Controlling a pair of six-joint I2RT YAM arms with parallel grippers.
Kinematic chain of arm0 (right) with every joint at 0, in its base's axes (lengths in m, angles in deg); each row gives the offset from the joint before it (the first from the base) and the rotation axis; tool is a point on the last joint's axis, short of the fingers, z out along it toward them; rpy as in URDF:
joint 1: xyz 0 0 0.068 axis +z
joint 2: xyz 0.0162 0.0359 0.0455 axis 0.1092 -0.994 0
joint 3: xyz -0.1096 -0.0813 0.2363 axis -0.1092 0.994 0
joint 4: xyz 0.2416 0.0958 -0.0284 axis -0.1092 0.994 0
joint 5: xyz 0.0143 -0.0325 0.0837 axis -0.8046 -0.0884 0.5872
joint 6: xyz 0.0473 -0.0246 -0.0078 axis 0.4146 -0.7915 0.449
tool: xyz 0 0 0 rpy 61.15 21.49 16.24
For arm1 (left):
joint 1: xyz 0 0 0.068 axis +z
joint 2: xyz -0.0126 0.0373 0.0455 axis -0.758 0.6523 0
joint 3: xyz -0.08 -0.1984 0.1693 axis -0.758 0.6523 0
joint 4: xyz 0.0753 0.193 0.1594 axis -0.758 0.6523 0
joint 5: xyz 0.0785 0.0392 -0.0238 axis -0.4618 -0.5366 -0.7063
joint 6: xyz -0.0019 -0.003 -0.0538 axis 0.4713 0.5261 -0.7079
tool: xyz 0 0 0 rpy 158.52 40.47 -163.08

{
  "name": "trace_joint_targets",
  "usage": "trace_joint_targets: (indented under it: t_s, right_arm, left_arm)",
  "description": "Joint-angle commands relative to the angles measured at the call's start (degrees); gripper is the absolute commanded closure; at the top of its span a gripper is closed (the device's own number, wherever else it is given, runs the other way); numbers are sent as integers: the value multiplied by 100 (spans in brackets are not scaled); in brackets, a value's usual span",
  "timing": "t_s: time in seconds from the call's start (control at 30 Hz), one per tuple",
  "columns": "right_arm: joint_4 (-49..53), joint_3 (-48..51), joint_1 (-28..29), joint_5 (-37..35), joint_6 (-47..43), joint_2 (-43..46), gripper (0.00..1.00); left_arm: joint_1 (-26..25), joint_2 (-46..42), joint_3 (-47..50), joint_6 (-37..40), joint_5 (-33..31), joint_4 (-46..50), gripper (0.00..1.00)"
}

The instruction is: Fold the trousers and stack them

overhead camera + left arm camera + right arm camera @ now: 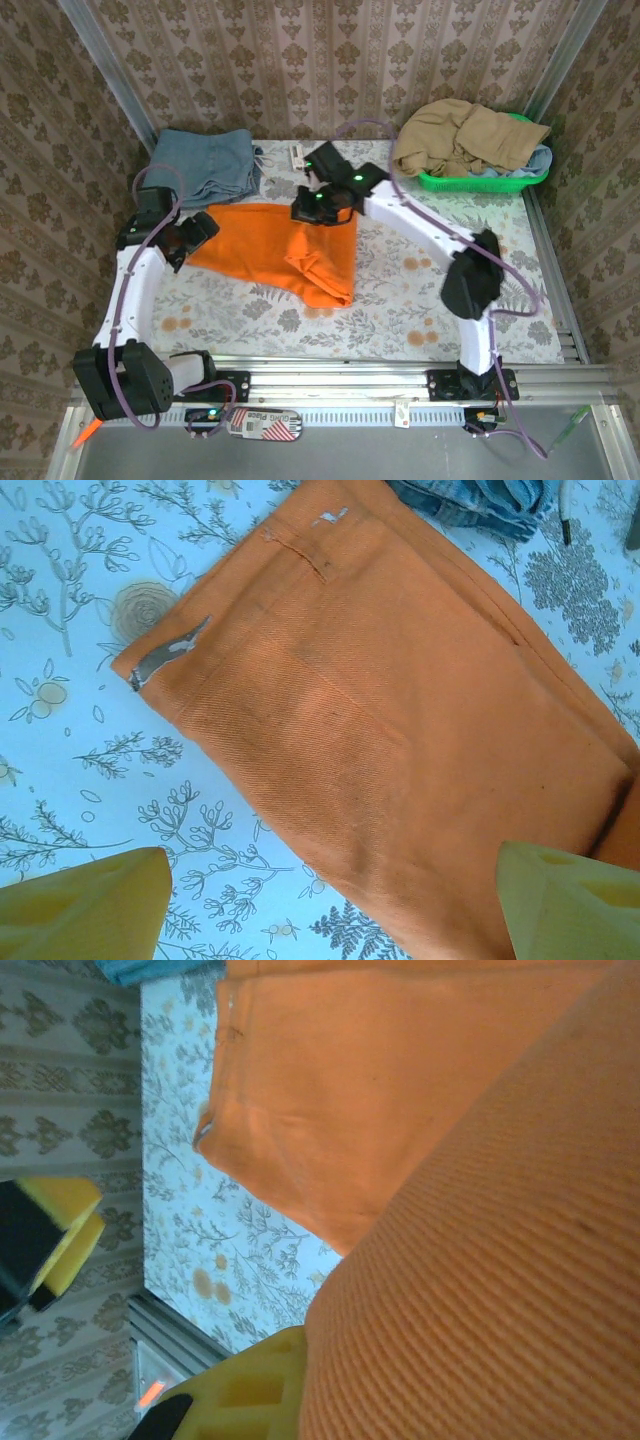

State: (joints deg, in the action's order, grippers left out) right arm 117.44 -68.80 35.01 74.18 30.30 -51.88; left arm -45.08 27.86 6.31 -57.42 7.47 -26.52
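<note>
— What lies on the floral-patterned bench [420,290], under the papered walls?
— The orange trousers [265,245], partly folded, toward the left edge, just beside the blue-grey garment [205,165] in the back left corner.
— And the arms?
— The left jaws stand wide apart over the trousers' left end. The right jaws are closed on a fold of the cloth at the trousers' far side.
</note>
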Motion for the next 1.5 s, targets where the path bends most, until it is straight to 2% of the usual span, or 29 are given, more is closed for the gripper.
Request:
trace_joint_targets:
  t_s: [0.0,0.27,0.33,0.4,0.47,0.63,0.77,0.9,1.1,1.2,1.3,1.33,1.37,1.4,1.47]
  right_arm:
    - [94,-1148,278,179,9,-752,100]
    - [1111,-4138,538,529,-272,-2732,100]
    - [1267,-4446,581,581,-334,-2846,100]
    - [1338,-4290,619,478,-442,-2662,100]
    - [1277,-3790,653,290,-587,-2276,100]
    - [32,-963,449,67,-632,-449,100]
    - [-507,1066,-23,7,-645,1010,100]
    - [-690,2631,-862,356,-832,2392,100]
    - [-44,4131,-2470,1247,-2009,3962,100]
    - [164,4926,-2996,1033,-2335,4356,100]
    - [38,5791,-3457,969,-2248,4709,100]
    - [159,5933,-3607,570,-2113,4834,99]
    - [244,6172,-3812,-18,-1805,5104,95]
    - [185,6478,-4017,-265,-1595,5406,82]
    - [246,6775,-4390,-479,-1365,5685,5]
  left_arm:
    - [136,-151,-121,20,239,215,16]
    - [524,-279,10,190,411,319,16]
    - [619,-241,-12,199,395,318,15]
    - [656,-134,51,95,429,171,15]
    - [638,-24,223,13,504,-54,16]
    - [298,393,335,-64,341,-415,16]
    - [-403,891,136,-256,-162,-686,16]
    - [-995,1627,-295,-221,-608,-868,16]
    - [-1266,2449,-535,-151,-731,-1142,17]
    - [-1300,2631,-499,-103,-799,-1198,17]
    - [-1290,2653,-356,-102,-843,-1225,17]
    - [-1297,2634,-311,-98,-838,-1243,17]
    - [-1292,2602,-254,-106,-820,-1246,17]
    - [-1297,2566,-207,-105,-786,-1252,17]
    - [-1325,2465,-67,-119,-799,-1302,17]
